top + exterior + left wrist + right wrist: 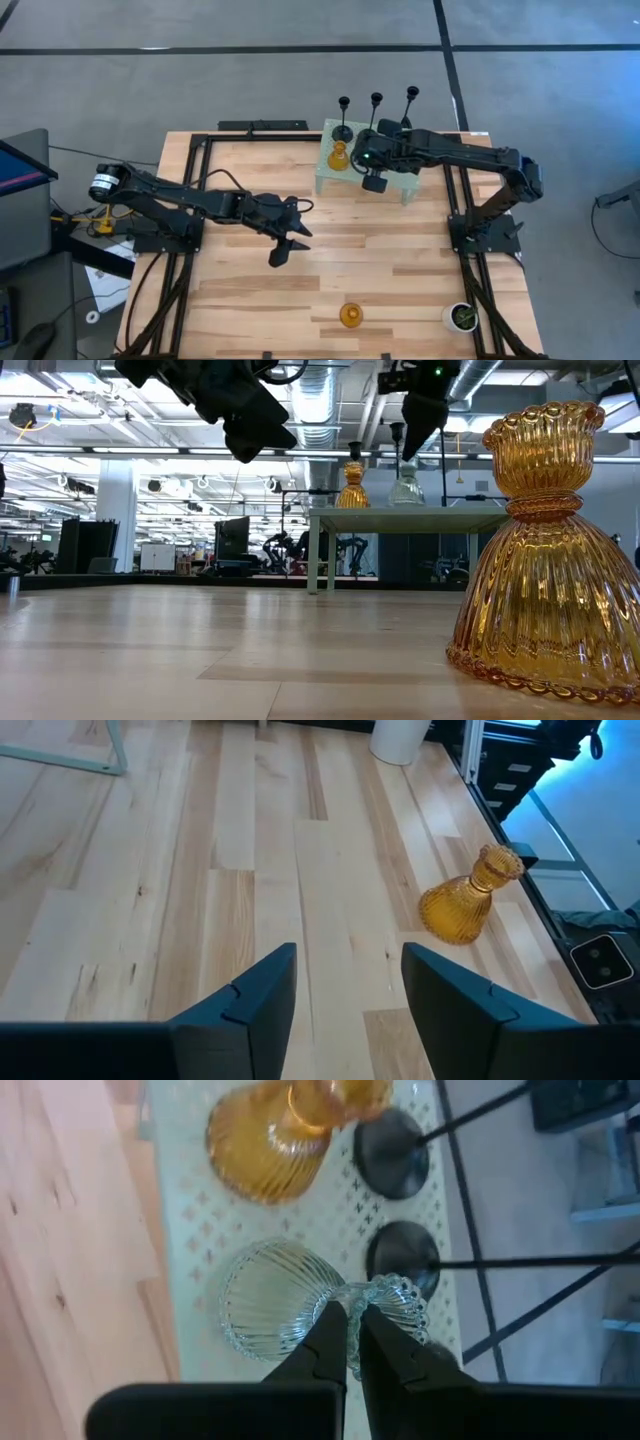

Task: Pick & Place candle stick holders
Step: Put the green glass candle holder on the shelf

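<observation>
A pale green stand (pixel 330 180) sits at the table's far edge, near the middle. On it stand three black thin-stemmed candle stick holders (pixel 375 115) and an amber one (pixel 339 157). My right gripper (pixel 350 1315) is over the stand, shut and empty above a clear glass holder (pixel 270 1315). A second amber holder (pixel 350 315) rests on its base near the table's front edge. My left gripper (pixel 285 250) hangs open above the table's middle, and that amber holder (pixel 465 900) lies ahead of it. My right gripper has its two shut fingers over the frilled rim of the clear holder's cup (pixel 352 1292), slanting down from above. The holder stays upright (pixel 406 485), its base level with the stand's top.
A small white pot with a green plant (pixel 462 317) stands at the front right corner. Black frame rails run along the table's left (pixel 185 200) and right (pixel 455 200) sides. Bare wood lies between the stand and the front amber holder.
</observation>
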`<state>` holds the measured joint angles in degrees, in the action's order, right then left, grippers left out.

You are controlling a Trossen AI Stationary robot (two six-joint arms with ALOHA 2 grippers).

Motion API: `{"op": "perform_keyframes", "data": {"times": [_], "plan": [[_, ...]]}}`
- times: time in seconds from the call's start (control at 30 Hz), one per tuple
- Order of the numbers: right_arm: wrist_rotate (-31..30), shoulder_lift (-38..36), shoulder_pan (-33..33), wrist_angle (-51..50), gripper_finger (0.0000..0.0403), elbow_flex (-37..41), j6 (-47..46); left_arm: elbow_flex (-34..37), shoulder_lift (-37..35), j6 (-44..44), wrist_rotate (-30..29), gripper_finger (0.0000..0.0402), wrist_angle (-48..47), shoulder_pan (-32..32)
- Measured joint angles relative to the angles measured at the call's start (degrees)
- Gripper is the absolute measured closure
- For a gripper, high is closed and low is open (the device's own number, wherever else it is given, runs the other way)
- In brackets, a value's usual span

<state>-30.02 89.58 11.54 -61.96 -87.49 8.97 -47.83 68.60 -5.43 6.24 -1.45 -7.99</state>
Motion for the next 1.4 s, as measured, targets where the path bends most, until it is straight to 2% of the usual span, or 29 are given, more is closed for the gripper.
{"op": "perform_keyframes", "data": {"times": [0.53, 0.93, 1.17, 1.4], "plan": [[-1.2, 4.0, 0.6, 0.7, 0.0399, -0.3, 0.6, 0.0, 0.0, 0.0, 0.0, 0.0220, 0.2, 0.0], [-1.0, 3.8, 0.0, 0.9, 0.0303, 0.0, 0.7, 0.0, 0.0, 0.2, 0.0, 0.0220, 0.2, 0.0], [-0.9, 3.9, -2.6, -1.1, 0.0256, -0.9, 2.0, 0.0, 0.0, 0.2, 0.0, 0.0220, 0.2, 0.0], [-4.4, 3.9, -3.6, -3.2, 0.0234, -5.7, 2.1, 0.0, 0.0, 0.3, 0.0, 0.0220, 0.2, 0.0]]}}
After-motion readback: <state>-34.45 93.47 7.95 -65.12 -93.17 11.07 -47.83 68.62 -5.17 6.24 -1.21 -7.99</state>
